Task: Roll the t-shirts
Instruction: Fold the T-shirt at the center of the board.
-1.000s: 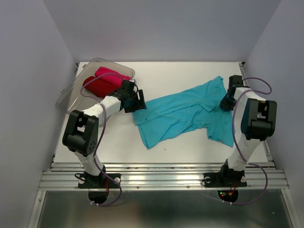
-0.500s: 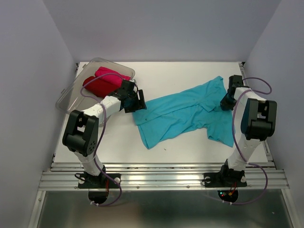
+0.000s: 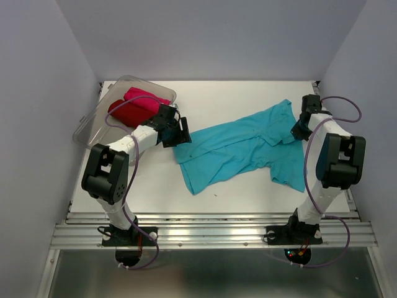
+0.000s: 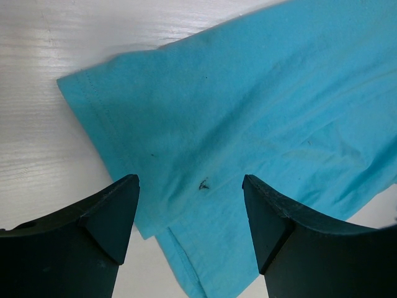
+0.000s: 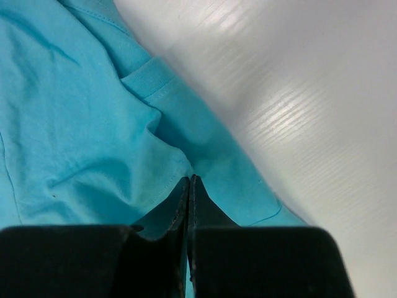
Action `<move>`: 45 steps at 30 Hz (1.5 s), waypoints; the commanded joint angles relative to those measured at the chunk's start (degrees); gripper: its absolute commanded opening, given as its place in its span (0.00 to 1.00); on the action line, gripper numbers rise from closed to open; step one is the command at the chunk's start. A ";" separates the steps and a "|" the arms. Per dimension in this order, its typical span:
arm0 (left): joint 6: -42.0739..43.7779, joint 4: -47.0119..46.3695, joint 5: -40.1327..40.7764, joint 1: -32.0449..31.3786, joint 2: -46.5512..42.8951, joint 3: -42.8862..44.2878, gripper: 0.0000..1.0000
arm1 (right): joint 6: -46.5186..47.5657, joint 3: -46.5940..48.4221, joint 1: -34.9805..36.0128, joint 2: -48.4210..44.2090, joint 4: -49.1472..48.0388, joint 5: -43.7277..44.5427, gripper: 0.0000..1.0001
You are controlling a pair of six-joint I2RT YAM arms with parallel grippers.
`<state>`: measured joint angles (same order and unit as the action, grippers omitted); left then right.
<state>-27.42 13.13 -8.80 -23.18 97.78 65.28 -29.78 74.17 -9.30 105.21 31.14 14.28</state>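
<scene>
Turquoise t-shirt (image 3: 239, 152) edge below left gripper (image 4: 189, 183)

Lab robot cell: plain grey walls (image 3: 217, 37) around the jaws, white table (image 3: 155, 186) under them, alu rail (image 3: 211, 234) behind them.

text: none readable | labels: none | brands: none | numbers: none | signs: none
</scene>
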 commanded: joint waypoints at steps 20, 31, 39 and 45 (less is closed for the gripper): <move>1.32 0.06 -0.34 -0.29 -1.45 -0.06 0.79 | 0.16 -1.57 -0.28 -0.79 0.68 9.18 0.02; 1.58 0.50 -0.52 -0.29 -0.57 0.64 0.79 | 0.42 -7.28 -0.28 -5.89 -1.34 7.43 0.01; 1.23 0.41 -1.05 -0.29 -0.39 0.55 0.79 | 0.25 -6.93 -0.28 -8.09 -0.73 6.37 0.01; 1.75 1.81 -0.52 -0.29 0.22 2.48 0.79 | -0.45 -11.41 -0.28 -7.12 -0.37 10.23 0.01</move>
<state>-26.96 13.43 -9.21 -23.18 97.80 65.28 -29.65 65.08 -9.30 98.52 30.92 21.28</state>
